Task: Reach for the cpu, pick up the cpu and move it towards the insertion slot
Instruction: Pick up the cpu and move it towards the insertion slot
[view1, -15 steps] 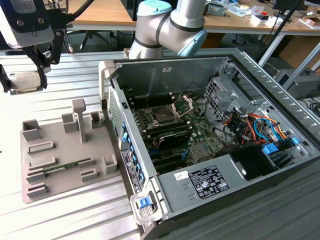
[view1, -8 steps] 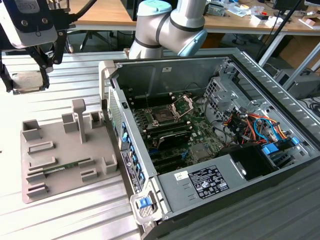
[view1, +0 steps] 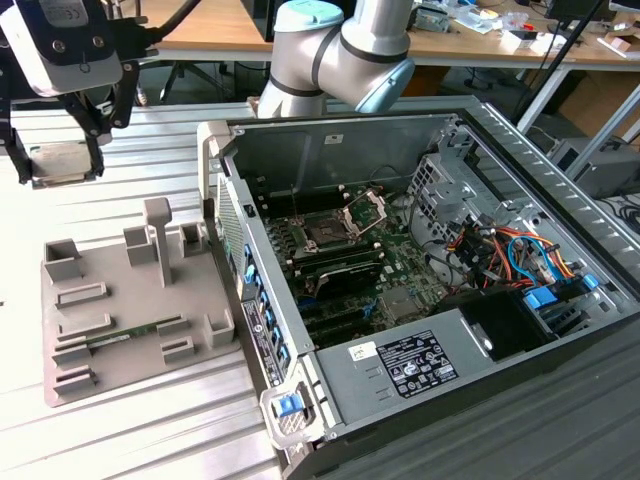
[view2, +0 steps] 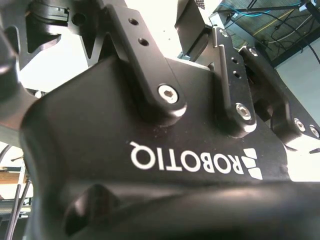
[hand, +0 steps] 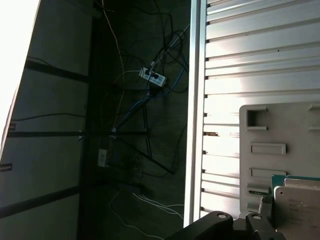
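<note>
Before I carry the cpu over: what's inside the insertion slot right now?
The insertion slot shows a dark square centre, its silver frame hinged open. The cpu is in the hand. Contacts cannot be made out.

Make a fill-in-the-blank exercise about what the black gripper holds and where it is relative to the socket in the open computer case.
1. The black gripper is shut on the small, flat, silvery square ____.
2. The cpu is toward the exterior view's ____ from the square, silver-framed insertion slot.
3. The long thin green memory stick lies on the grey plastic ____.
Missing words: cpu; left; tray.
</note>
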